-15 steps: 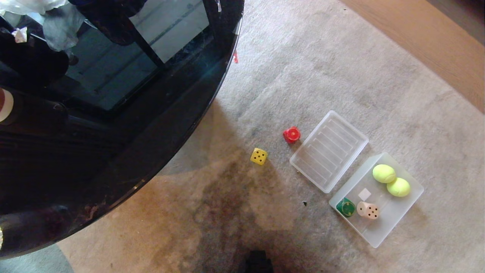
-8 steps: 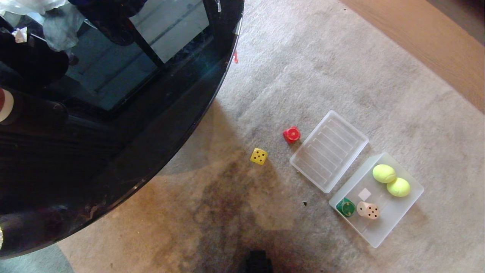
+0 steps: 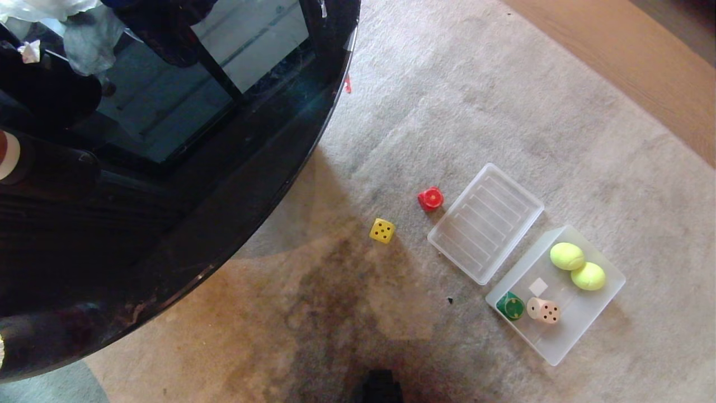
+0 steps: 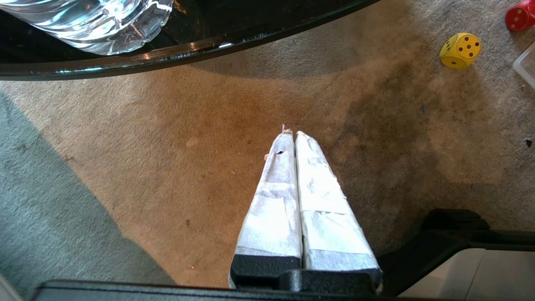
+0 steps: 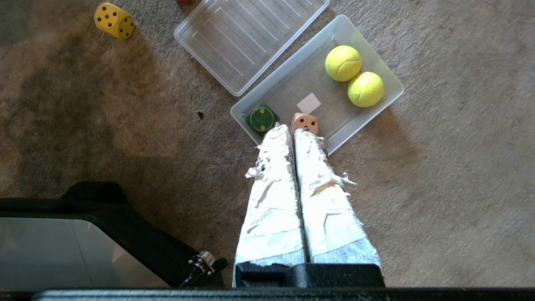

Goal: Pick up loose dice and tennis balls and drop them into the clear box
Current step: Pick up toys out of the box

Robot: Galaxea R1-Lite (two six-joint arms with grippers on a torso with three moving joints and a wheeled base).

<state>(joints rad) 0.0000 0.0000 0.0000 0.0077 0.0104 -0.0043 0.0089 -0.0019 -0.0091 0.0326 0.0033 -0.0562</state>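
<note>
The clear box (image 3: 593,330) (image 5: 368,113) lies on the carpet at the right. Inside it are two tennis balls (image 3: 567,256) (image 3: 588,276) (image 5: 343,63), a green die (image 3: 510,306) (image 5: 261,118) and a beige die (image 3: 543,310) (image 5: 304,122). A yellow die (image 3: 382,230) (image 4: 459,50) (image 5: 113,20) and a red die (image 3: 430,198) (image 4: 519,16) lie loose on the carpet left of the box. My left gripper (image 4: 294,133) hangs shut over bare carpet, holding nothing. My right gripper (image 5: 291,130) is shut and empty, held back short of the box. Neither gripper shows in the head view.
The flat ribbed clear lid (image 3: 485,223) (image 5: 250,37) lies between the red die and the box. A round black glass table (image 3: 168,184) fills the left, its edge (image 4: 188,50) close to the left gripper. My dark base (image 3: 382,386) sits at the bottom. Wood floor (image 3: 626,61) borders the carpet at the upper right.
</note>
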